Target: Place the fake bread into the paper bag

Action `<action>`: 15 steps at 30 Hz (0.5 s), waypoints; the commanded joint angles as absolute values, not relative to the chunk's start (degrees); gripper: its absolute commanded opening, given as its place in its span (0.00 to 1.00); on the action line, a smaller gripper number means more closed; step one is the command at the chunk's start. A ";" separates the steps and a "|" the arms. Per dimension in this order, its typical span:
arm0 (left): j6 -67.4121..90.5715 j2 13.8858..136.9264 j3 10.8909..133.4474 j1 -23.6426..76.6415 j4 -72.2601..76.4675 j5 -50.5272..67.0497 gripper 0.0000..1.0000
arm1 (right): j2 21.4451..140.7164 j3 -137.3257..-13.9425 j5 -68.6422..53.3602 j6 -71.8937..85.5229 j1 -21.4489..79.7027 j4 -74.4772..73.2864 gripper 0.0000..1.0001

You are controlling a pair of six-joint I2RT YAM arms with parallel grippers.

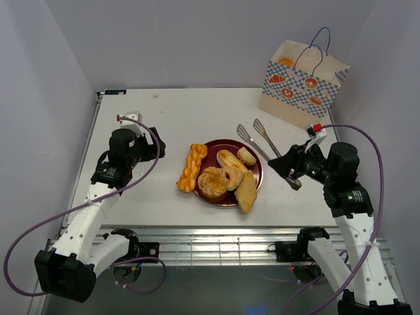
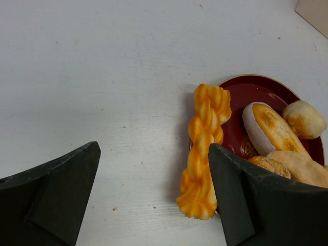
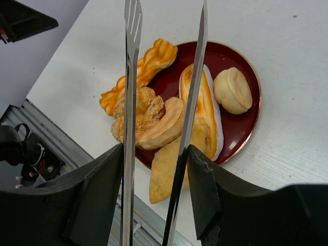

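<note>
The fake bread lies on and around a dark red plate point(image 1: 218, 146) at mid-table. A braided stick point(image 1: 191, 167) leans off the plate's left rim, beside a sugared bun point(image 1: 212, 182), an oval roll point(image 1: 230, 159), a small round bun point(image 1: 247, 155) and a flat wedge point(image 1: 247, 191). The paper bag point(image 1: 302, 85) stands upright at the far right. My right gripper point(image 3: 156, 169) holds metal tongs point(image 3: 129, 113), whose arms hang spread above the plate point(image 3: 230, 56). My left gripper point(image 2: 154, 195) is open and empty, just left of the braided stick point(image 2: 205, 148).
The tongs point(image 1: 259, 139) point from the right gripper point(image 1: 289, 167) towards the back left, their tips over the table behind the plate. Grey walls enclose the table on three sides. A metal rail runs along the near edge point(image 1: 223, 246).
</note>
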State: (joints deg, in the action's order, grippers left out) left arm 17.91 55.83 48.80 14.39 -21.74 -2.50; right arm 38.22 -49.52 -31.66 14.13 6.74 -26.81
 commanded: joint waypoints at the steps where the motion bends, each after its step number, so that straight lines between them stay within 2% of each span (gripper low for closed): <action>1: 17.93 54.32 51.06 14.68 -22.15 -3.52 0.97 | 36.48 -47.82 -31.38 10.81 8.87 -29.88 0.57; 9: 18.02 54.41 51.15 14.59 -22.15 -2.90 0.98 | 36.12 -46.23 -28.74 9.76 12.03 -37.00 0.56; 15: 17.93 54.23 51.15 14.59 -22.32 -3.60 0.98 | 38.14 -46.93 -29.45 10.11 15.98 -35.51 0.56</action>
State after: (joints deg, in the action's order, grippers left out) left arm 18.04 55.79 48.82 14.39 -22.28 -2.66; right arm 37.30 -45.93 -29.26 11.05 13.47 -37.15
